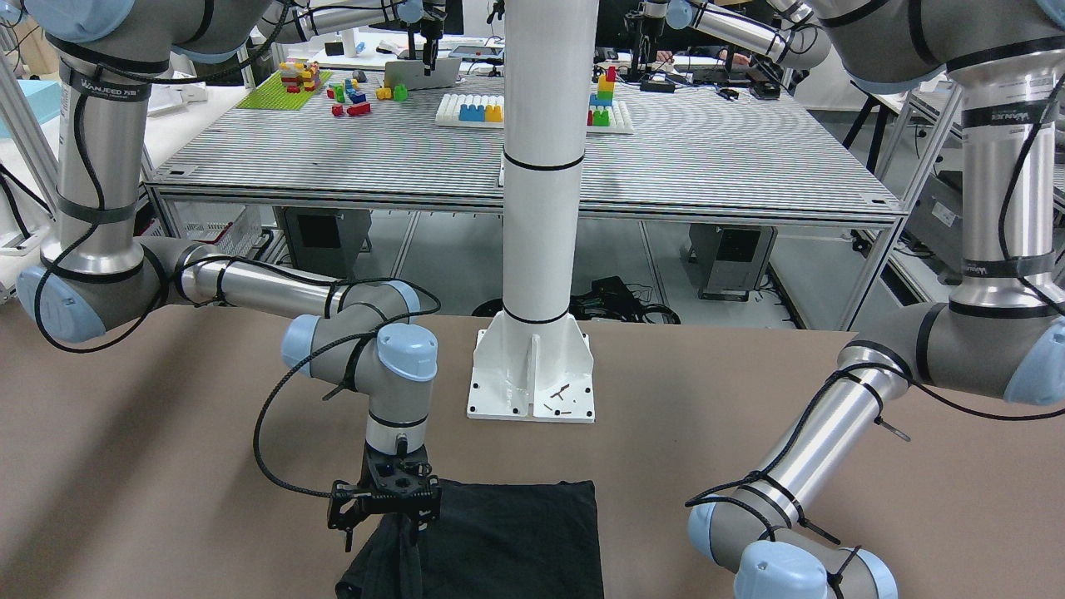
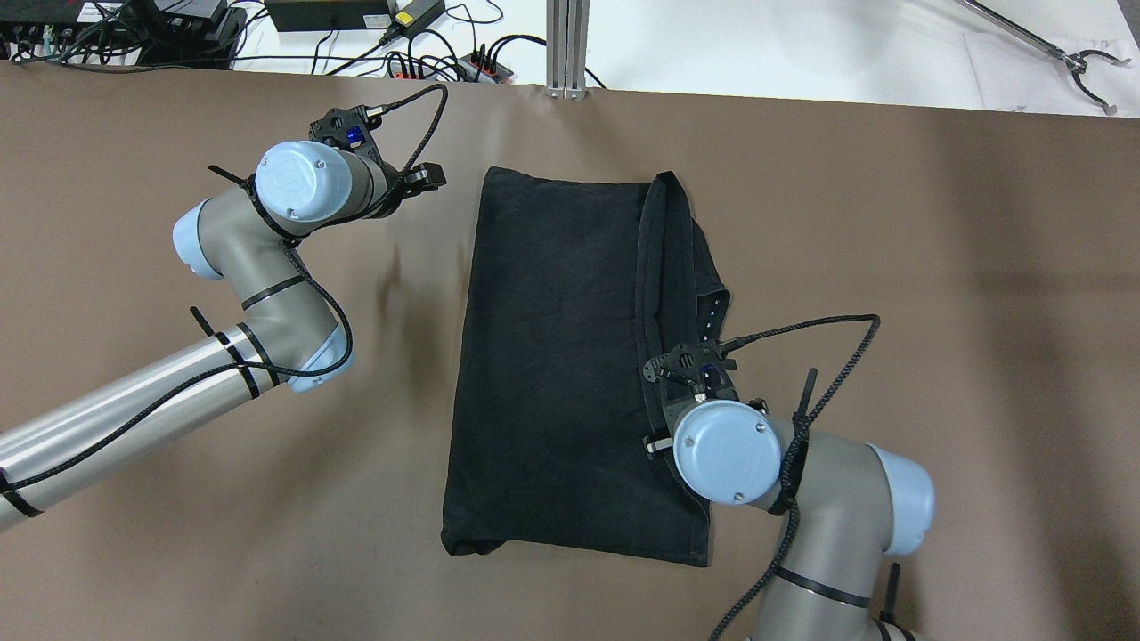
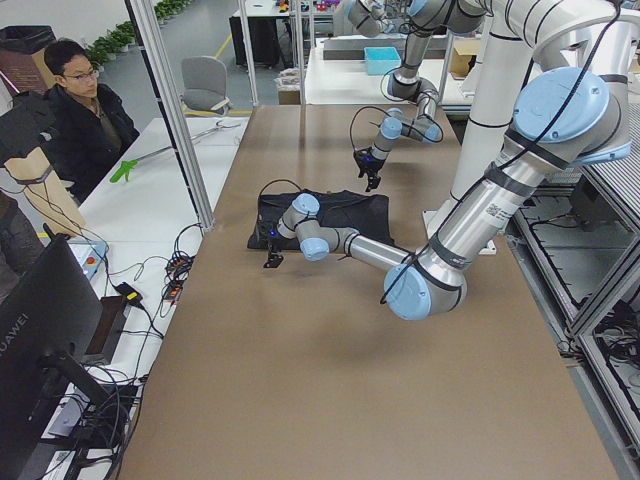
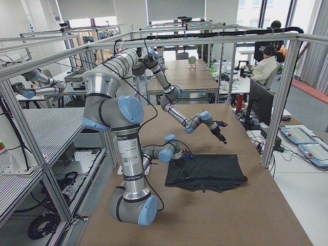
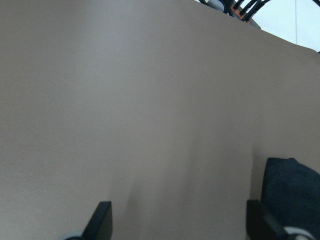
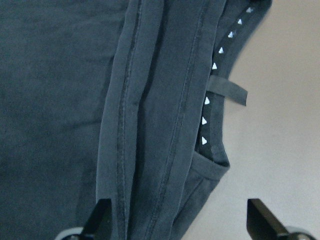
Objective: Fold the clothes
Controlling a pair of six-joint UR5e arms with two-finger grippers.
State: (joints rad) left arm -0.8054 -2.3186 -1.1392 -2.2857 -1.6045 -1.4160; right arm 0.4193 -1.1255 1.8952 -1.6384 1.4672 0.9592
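The clothes are one black garment, lying flat as a long rectangle on the brown table. Its right side is bunched into hemmed folds, and a neckline with white triangles shows there. My right gripper points down over that bunched edge, open, with the fabric below its fingers. In the front-facing view it hangs just above the cloth. My left gripper stands open over bare table beside the garment's far left corner, holding nothing.
The white pillar's base plate is bolted to the table behind the garment. Cables and a power strip lie along the far edge by an aluminium post. A person sits beyond the table's side.
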